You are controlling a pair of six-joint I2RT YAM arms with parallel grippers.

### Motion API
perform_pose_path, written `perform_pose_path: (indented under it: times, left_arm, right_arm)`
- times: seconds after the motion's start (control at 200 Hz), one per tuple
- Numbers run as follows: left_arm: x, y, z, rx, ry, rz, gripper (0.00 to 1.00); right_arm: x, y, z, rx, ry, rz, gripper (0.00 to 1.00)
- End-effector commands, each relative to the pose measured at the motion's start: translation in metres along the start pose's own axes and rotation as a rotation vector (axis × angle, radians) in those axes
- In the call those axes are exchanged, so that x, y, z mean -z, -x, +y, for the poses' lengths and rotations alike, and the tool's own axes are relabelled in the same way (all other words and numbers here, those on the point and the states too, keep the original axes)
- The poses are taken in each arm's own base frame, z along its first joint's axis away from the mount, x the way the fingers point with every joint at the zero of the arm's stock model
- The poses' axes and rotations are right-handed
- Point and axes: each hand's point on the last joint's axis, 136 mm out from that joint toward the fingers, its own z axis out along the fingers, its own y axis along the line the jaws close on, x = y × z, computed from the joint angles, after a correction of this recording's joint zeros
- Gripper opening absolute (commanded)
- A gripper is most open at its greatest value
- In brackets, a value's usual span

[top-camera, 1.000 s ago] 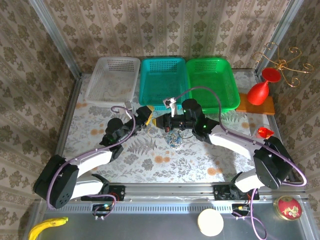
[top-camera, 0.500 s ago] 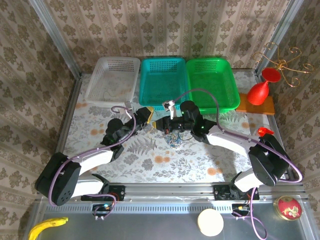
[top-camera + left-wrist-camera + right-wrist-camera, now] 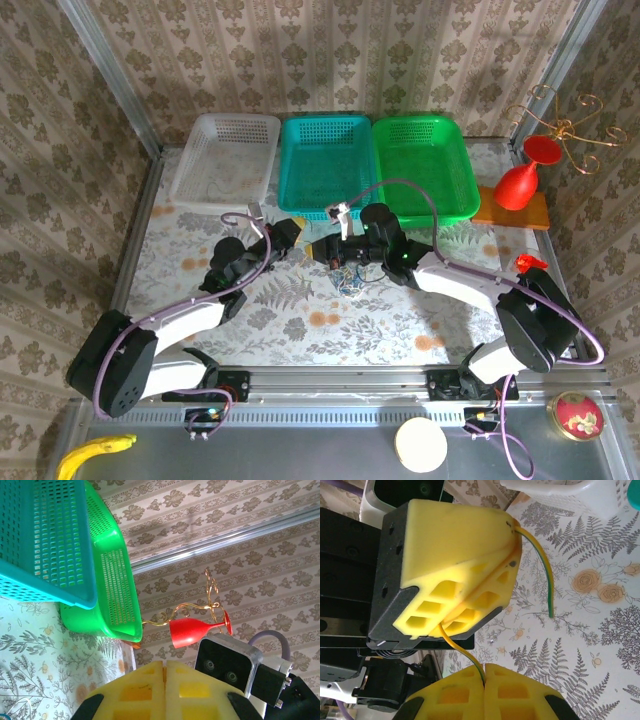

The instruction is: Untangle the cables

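The cables (image 3: 350,281) lie as a small bunch of thin cords on the floral table mat, below where both grippers meet. My right gripper (image 3: 485,666) is shut on a thin yellow-green cable (image 3: 461,651). That cable runs up into the yellow fingers of my left gripper (image 3: 514,552), which is also shut on it. Its free end (image 3: 547,587) trails out past the left fingertips over the mat. From above, the left gripper (image 3: 308,243) and right gripper (image 3: 340,249) sit tip to tip. The left gripper (image 3: 165,664) shows its pads pressed together.
A white basket (image 3: 228,158), a teal basket (image 3: 328,165) and a green basket (image 3: 424,163) line the back of the table. A red goblet (image 3: 518,183) lies on an orange board at the right, by a gold wire stand (image 3: 562,125).
My left gripper has closed from open onto the yellow-green cable. The right gripper stayed shut on it and moved slightly down.
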Motion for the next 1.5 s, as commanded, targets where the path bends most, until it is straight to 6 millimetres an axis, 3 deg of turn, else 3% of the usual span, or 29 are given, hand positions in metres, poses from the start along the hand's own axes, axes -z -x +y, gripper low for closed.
perform_pose_path:
  times: [0.0,0.14,0.255,0.405,0.575,0.7,0.85,0.975,1.11,1.24,1.34,1.495]
  left_arm:
    - [0.000,0.018,-0.017,-0.059,-0.033,-0.045,0.00]
    - [-0.004,0.042,-0.040,-0.098,-0.078,-0.072,0.00]
    - [-0.008,0.061,-0.056,-0.133,-0.095,-0.076,0.00]
    - [0.001,0.115,-0.061,-0.170,-0.065,-0.158,0.00]
    - [0.018,0.186,-0.063,-0.257,0.008,-0.249,0.00]
    - [0.024,0.234,-0.044,-0.353,0.141,-0.288,0.00]
    - [0.022,0.278,0.002,-0.411,0.310,-0.299,0.00]
    - [0.011,0.301,0.039,-0.455,0.422,-0.260,0.00]
    - [-0.001,0.308,0.077,-0.510,0.544,-0.175,0.00]
    - [-0.003,0.308,0.104,-0.556,0.628,-0.121,0.13]
    - [-0.006,0.303,0.117,-0.571,0.655,-0.086,0.35]
    - [-0.013,0.297,0.111,-0.613,0.655,-0.062,0.78]
  right_arm:
    - [-0.003,-0.010,-0.012,-0.023,-0.016,0.008,0.04]
    - [-0.007,-0.025,-0.028,-0.070,-0.045,0.012,0.23]
    - [-0.014,-0.040,-0.046,-0.104,-0.091,0.012,0.28]
    - [-0.018,-0.054,-0.064,-0.153,-0.121,0.006,0.30]
    - [-0.006,-0.050,-0.059,-0.135,-0.145,-0.006,0.36]
    - [0.011,-0.041,-0.058,-0.109,-0.196,-0.020,0.47]
    - [0.035,-0.031,-0.065,-0.098,-0.281,-0.035,0.59]
    - [0.062,-0.021,-0.071,-0.083,-0.385,-0.048,0.64]
    - [0.096,-0.014,-0.085,-0.076,-0.541,-0.073,0.68]
    - [0.121,-0.011,-0.090,-0.072,-0.621,-0.098,0.71]
    - [0.134,-0.012,-0.092,-0.077,-0.655,-0.107,0.72]
    - [0.150,-0.014,-0.098,-0.091,-0.711,-0.129,0.75]
